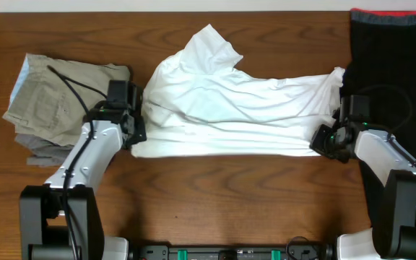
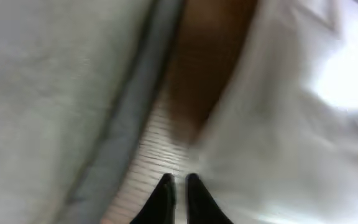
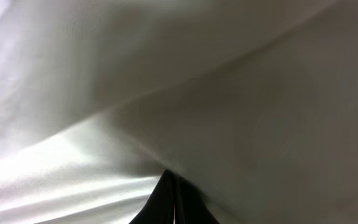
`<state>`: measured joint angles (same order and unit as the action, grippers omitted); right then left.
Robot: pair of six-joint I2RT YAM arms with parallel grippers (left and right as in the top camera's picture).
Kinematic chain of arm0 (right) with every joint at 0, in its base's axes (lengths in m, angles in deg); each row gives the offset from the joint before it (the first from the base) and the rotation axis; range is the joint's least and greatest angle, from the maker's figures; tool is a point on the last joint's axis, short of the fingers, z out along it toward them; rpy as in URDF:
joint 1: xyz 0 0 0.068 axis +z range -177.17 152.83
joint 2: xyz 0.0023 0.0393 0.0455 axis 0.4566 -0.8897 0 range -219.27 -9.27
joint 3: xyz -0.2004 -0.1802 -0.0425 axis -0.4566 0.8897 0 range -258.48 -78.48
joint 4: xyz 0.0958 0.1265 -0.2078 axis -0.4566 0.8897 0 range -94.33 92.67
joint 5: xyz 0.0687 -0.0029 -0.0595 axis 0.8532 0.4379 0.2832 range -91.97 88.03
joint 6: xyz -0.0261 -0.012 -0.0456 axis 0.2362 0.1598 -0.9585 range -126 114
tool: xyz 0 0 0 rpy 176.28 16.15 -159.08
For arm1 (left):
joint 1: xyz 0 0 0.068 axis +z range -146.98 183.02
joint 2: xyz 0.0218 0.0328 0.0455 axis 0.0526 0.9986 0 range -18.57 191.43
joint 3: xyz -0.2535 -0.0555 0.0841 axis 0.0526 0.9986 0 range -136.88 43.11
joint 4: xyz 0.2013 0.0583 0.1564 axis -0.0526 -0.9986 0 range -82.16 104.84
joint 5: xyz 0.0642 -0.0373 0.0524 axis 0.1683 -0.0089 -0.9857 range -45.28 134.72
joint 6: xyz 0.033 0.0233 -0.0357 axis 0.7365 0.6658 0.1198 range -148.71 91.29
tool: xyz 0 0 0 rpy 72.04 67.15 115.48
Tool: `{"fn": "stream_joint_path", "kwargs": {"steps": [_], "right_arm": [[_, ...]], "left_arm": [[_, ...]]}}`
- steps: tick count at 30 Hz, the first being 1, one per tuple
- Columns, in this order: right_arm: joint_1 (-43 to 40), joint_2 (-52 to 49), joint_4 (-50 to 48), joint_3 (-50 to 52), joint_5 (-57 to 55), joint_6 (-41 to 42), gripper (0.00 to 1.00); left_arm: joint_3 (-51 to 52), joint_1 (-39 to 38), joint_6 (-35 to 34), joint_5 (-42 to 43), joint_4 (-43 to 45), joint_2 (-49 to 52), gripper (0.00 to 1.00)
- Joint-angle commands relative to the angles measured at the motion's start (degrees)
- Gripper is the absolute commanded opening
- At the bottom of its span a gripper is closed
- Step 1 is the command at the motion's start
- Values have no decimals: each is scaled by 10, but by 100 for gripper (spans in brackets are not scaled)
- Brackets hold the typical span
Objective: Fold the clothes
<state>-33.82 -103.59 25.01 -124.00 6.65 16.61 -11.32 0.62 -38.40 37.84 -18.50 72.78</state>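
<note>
Wrist views reveal right claw (image 3: 172, 179) pinching the T-shirt (image 3: 241, 93), left claw (image 2: 179, 185) barely parted.

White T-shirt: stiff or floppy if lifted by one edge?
Probably floppy: the thin white cotton T-shirt lies in soft wrinkles and bunches. Likely light and slippery enough to slide on the smooth wooden table when pulled.

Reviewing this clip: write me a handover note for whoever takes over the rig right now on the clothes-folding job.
Left gripper: jaws slightly apart at the left edge of the white T-shirt, no clear grip.
Right gripper: shut on the shirt's right end.
Shirt: stretched sideways across the table, wrinkled, with a flap bunched up at top left. Khaki trousers lie to its left, black garment to its right.
Done: shirt spread out.
Left: smooth it and fold it.
</note>
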Motion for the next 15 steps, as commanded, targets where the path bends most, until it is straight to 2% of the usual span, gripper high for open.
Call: {"fn": "stream_joint_path", "kwargs": {"steps": [1,2,3,4,5,8,10,13,15], "right_arm": [[-15,-25,15,32,-48,-28,6],[-15,-25,15,32,-37,-38,8],[-15,-24,15,31,-21,-53,14],[-15,-23,16,31,-7,-65,19],[-16,-21,16,31,12,-79,24],[-16,-9,17,29,47,-105,32],[-16,4,24,26,56,-114,35],[-16,27,34,21,57,-118,36],[-16,47,35,21,63,-121,37]], "left_arm": [[-3,17,-11,2,-19,-4,44],[-3,17,-12,10,-24,-4,52],[-3,17,-12,23,-33,-4,58],[-3,17,-12,38,-41,-4,69],[-3,17,-12,57,-51,-4,70],[-3,17,-11,127,-82,-4,70],[-2,17,-9,158,-96,-4,70],[7,17,13,163,-95,-4,69],[22,17,23,163,-77,-4,60]]}}
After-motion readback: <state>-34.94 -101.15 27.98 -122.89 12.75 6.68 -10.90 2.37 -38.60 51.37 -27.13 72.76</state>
